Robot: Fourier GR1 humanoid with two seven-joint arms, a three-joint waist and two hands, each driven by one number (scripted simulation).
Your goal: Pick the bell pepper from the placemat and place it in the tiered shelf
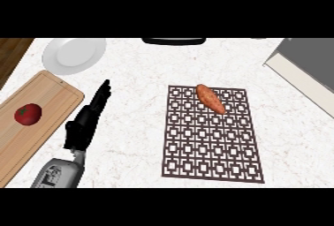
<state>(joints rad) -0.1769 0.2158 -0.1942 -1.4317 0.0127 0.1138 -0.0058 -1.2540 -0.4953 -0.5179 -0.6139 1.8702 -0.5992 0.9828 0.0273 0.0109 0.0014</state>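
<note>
the left hand (88, 119) rests open on the bench (130, 145), fingers straight, holding nothing. one orange vegetable (210, 98) lies to its right on the one placemat (212, 145), well apart. one tomato (28, 114) sits on the board (46, 101) to its left.

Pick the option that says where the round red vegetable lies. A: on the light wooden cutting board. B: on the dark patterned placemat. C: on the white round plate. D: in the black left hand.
A: the round red vegetable sits on the light wooden cutting board at the view's left, apart from the dark patterned placemat, the white round plate and the black left hand, whose fingers are straight.
</note>
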